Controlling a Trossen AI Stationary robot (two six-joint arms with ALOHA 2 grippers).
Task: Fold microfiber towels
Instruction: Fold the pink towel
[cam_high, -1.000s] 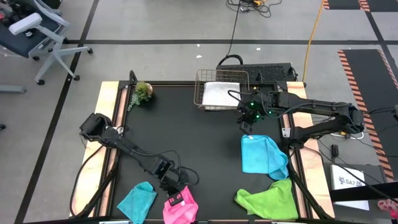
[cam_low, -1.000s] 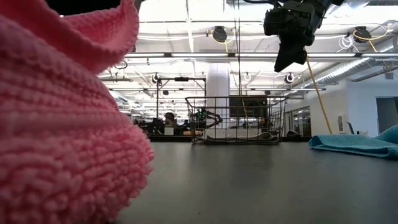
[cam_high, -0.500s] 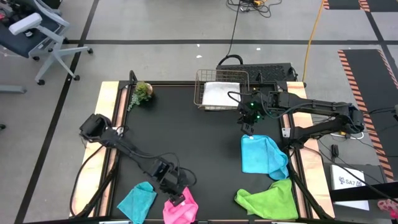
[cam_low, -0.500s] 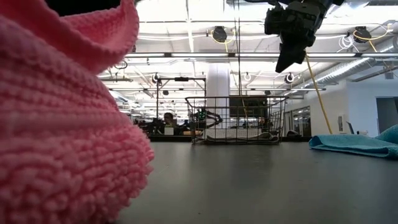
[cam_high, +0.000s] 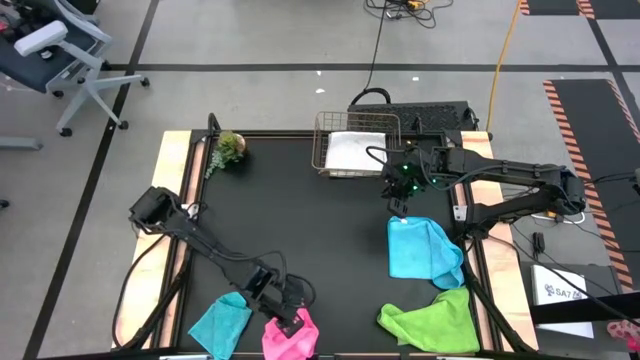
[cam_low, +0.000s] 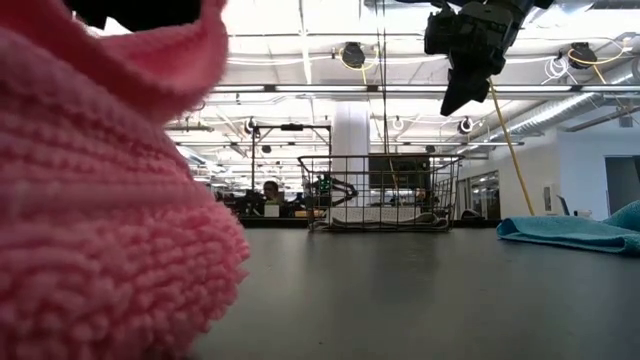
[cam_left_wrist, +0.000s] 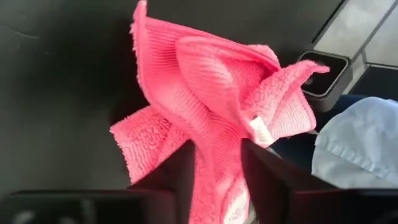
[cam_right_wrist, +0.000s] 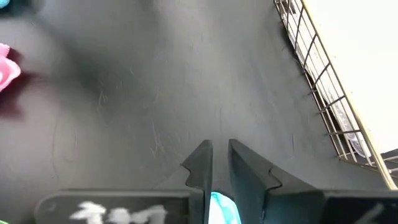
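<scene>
The left hand (cam_high: 289, 318) is at the bench's (cam_high: 300, 230) near edge, its fingers closed on a bunched ridge of the hot pink towel (cam_left_wrist: 205, 118) — a pick-up, by the look of it, so folding of this towel has barely begun. Next it likely needs carrying toward open bench and spreading flat. The right hand (cam_high: 401, 203) hovers near the far right, by the wire basket (cam_high: 322, 150) holding the white towel (cam_high: 355, 152), fingers narrow, holding nothing — just above the sky blue towel (cam_high: 420, 248).
</scene>
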